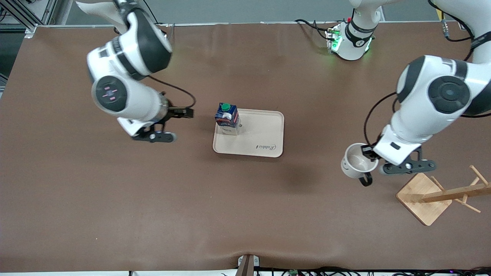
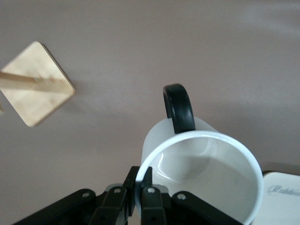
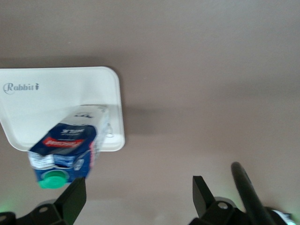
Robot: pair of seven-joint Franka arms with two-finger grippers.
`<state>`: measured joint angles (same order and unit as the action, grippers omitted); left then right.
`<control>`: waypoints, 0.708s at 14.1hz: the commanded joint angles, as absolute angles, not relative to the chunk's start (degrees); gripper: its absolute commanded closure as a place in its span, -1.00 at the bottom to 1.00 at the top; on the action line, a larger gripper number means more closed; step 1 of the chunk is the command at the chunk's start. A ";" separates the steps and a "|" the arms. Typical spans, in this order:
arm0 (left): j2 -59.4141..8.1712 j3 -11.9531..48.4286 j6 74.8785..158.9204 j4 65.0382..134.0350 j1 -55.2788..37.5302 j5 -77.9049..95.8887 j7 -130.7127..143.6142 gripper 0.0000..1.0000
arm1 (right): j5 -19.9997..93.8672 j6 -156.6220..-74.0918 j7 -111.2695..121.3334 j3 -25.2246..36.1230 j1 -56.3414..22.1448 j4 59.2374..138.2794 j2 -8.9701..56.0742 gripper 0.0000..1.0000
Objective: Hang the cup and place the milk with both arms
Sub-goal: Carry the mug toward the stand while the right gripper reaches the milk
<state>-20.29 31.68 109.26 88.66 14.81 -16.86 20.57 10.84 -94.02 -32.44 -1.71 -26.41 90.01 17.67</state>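
Observation:
The milk (image 1: 227, 118), a dark blue carton with a green cap, stands upright on the beige tray (image 1: 264, 130), in the corner toward the right arm's end. My right gripper (image 1: 168, 124) is open and empty over the table beside that end of the tray. In the right wrist view the milk (image 3: 65, 150) stands on the tray (image 3: 56, 93), ahead of the gripper (image 3: 139, 192) and off to one finger's side. My left gripper (image 1: 371, 155) is shut on the rim of the white cup (image 1: 356, 161) and holds it up beside the wooden rack. In the left wrist view the fingers (image 2: 149, 180) pinch the cup (image 2: 206, 164), with its black handle (image 2: 179, 108) pointing away.
A wooden cup rack (image 1: 441, 193) with slanted pegs and a square base stands at the left arm's end of the table, nearer the front camera than the held cup. Its base also shows in the left wrist view (image 2: 37, 84). Brown table surface surrounds the tray.

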 commanded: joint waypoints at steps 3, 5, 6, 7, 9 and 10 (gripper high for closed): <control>-18.55 32.61 108.72 86.92 21.60 -18.28 3.55 1.00 | 11.60 -101.67 -42.00 -0.97 -33.03 94.83 17.40 -1.00; -18.37 32.78 108.81 86.66 24.16 -18.11 -4.27 1.00 | 11.60 -103.27 -44.28 -0.97 -34.09 95.80 17.58 -1.00; -18.37 32.70 108.81 85.44 25.04 -17.93 -7.96 1.00 | 11.60 -103.71 -46.12 -0.97 -35.15 95.80 17.93 -1.00; -18.37 32.70 108.72 84.82 26.09 -17.76 -11.91 1.00 | 11.60 -104.84 -48.40 -0.97 -35.59 95.80 18.36 -1.00; -16.54 32.78 108.02 85.25 27.24 -16.53 -17.64 1.00 | 11.60 -107.91 -50.00 -0.97 -37.08 95.98 19.42 -1.00; -15.39 32.44 107.23 85.60 27.77 -15.13 -20.71 1.00 | 11.60 -109.06 -51.49 -0.97 -37.61 95.98 19.68 -1.00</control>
<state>-18.53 31.97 109.13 84.84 26.68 -17.03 -15.54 10.85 -106.88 -48.65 -1.64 -35.89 95.81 19.03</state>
